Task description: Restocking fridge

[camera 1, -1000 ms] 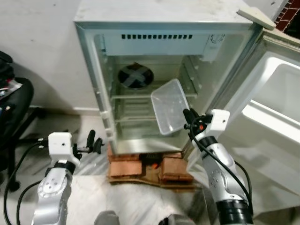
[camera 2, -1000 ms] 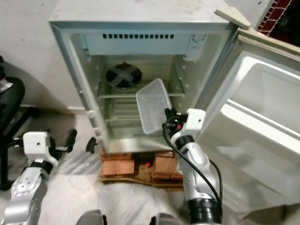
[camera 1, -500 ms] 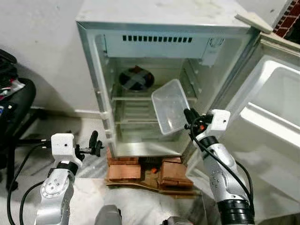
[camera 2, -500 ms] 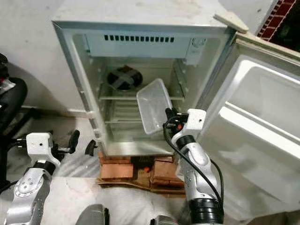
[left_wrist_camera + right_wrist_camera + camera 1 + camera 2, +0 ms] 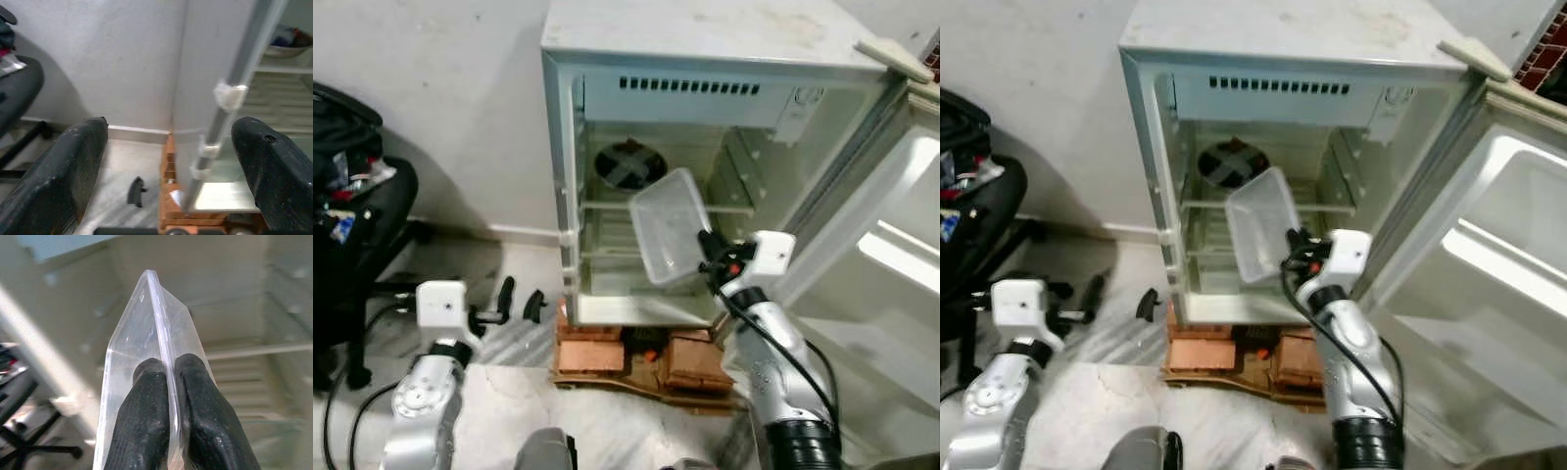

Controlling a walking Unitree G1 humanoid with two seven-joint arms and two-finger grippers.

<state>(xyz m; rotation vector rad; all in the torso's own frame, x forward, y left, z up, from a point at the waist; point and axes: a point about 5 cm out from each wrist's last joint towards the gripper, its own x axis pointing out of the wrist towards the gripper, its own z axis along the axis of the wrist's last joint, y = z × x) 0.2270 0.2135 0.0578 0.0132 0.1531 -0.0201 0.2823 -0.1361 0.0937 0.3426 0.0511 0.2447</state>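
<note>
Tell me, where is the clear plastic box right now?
The clear plastic box is held up by its rim in the right gripper, tilted, just in front of the open fridge, near its middle shelves.

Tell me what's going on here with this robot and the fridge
The robot stands facing a small fridge whose door is swung wide open. Its right gripper is pinching the rim of a clear plastic container, holding it tilted at the fridge's opening in front of the shelves. The left gripper is open and low beside the fridge, holding nothing. A dark bowl sits on the upper shelf.
</note>
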